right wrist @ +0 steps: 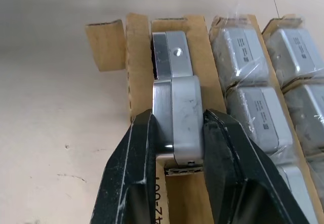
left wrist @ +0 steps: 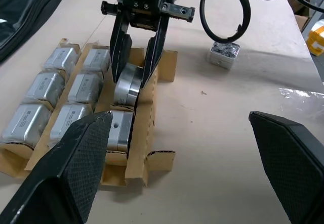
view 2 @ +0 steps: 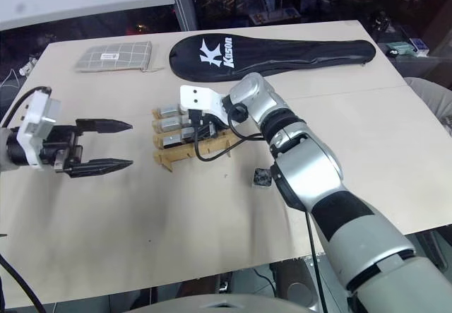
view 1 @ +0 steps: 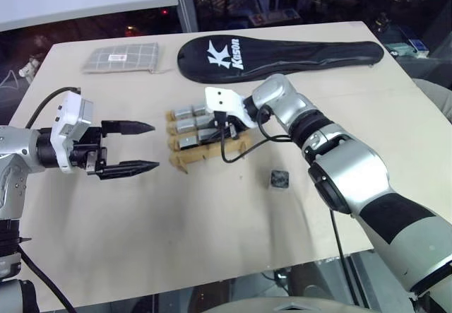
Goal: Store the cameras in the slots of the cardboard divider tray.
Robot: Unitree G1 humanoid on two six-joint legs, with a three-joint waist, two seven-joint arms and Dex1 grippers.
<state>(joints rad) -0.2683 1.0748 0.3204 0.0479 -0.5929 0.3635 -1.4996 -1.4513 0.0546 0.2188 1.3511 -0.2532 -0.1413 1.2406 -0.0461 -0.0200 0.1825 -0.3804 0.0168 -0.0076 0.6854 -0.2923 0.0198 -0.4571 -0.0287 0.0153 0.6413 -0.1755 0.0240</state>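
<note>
Pale smooth tabletop (view 1: pixel 212 214); right claw (right wrist: pixel 177 148) clamps boxy metal camera (right wrist: pixel 179 115) over notched cardboard tray (right wrist: pixel 136 82)

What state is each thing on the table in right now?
Right gripper: shut on a camera, lowering it into the cardboard divider tray.
Left gripper: open, holds nothing.
Tray: most slots filled.
Small speckled box: on the table, apart from the tray.
Racket cover: lying flat.

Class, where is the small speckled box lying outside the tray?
The small speckled box lies on the table, right of the cardboard divider tray, beside the robot's right forearm.
</note>
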